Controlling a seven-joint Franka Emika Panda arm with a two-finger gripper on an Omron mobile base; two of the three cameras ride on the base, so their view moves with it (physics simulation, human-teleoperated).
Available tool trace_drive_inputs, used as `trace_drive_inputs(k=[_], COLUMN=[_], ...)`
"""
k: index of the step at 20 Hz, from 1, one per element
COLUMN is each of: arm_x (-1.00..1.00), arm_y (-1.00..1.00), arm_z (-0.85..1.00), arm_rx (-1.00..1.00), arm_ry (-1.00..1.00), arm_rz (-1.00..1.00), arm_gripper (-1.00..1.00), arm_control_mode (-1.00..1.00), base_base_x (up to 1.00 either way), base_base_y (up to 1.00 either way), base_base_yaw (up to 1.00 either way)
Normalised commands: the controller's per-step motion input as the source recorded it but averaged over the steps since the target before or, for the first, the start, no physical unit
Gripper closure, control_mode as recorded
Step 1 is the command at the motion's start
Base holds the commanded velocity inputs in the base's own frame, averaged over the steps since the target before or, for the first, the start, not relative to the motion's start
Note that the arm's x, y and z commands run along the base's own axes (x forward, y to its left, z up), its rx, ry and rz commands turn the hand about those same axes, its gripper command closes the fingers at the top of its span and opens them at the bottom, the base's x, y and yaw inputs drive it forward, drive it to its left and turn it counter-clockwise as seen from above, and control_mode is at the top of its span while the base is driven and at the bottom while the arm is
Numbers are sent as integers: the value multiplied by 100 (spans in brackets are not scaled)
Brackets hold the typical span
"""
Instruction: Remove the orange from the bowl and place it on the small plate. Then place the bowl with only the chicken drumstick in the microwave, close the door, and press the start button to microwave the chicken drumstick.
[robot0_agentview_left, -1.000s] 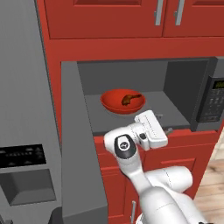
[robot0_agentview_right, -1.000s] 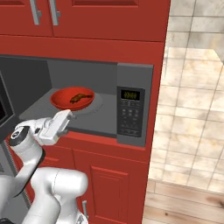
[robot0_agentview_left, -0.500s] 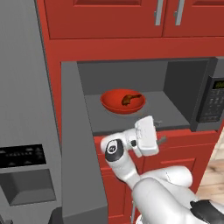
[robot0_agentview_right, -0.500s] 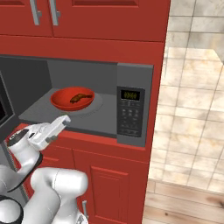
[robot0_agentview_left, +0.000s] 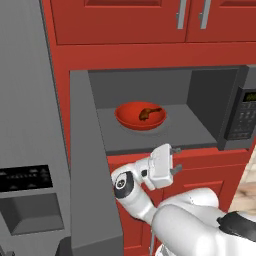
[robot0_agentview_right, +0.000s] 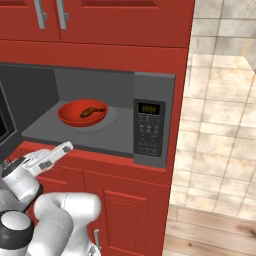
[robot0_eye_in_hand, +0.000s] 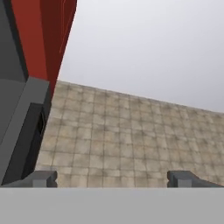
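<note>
The red bowl (robot0_agentview_left: 141, 117) (robot0_agentview_right: 82, 114) sits inside the open microwave (robot0_agentview_left: 206, 131) (robot0_agentview_right: 150, 128), holding only the brown chicken drumstick (robot0_agentview_left: 149, 113) (robot0_agentview_right: 92, 111). The door (robot0_agentview_left: 87, 165) (robot0_agentview_right: 5, 126) stands swung wide open at the left. My gripper (robot0_agentview_left: 176, 160) (robot0_agentview_right: 65, 148) hovers just below and in front of the microwave's front edge, pointing right, open and empty. In the hand view my gripper (robot0_eye_in_hand: 113, 179) shows its fingertips (robot0_eye_in_hand: 43, 178) far apart, with a tiled wall beyond. The orange and the small plate are out of view.
Red cabinet doors (robot0_agentview_left: 150, 20) hang above the microwave and red cabinet fronts (robot0_agentview_right: 130, 210) lie below it. The keypad panel (robot0_agentview_right: 149, 134) with a green display is on the right. A grey fridge (robot0_agentview_left: 27, 150) with a dispenser stands at the left.
The hand has drawn back and sunk a little below the microwave's sill while turning toward the right. The bowl and the drumstick have stayed put.
</note>
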Motion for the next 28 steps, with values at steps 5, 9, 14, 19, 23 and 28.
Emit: trace_drive_inputs(k=[5, 9, 14, 19, 23, 28], arm_x=[-20, -20, -28, -17, -16, -1], arm_y=[0, 0, 1, 41, 90, 91], arm_z=[-35, -56, -67, -57, -25, -8], arm_rx=[-20, -19, -18, -23, -30, -28], arm_ry=[16, 13, 10, 11, 12, 17], arm_rz=[1, 4, 3, 2, 1, 1], arm_gripper=[-100, -100, -100, -100, -100, -100], arm_control_mode=[-100, -100, -100, -100, -100, -100], base_base_x=[0, 0, 0, 0, 0, 0], base_base_y=[0, 0, 0, 0, 0, 0], base_base_yaw=[0, 0, 0, 0, 0, 0])
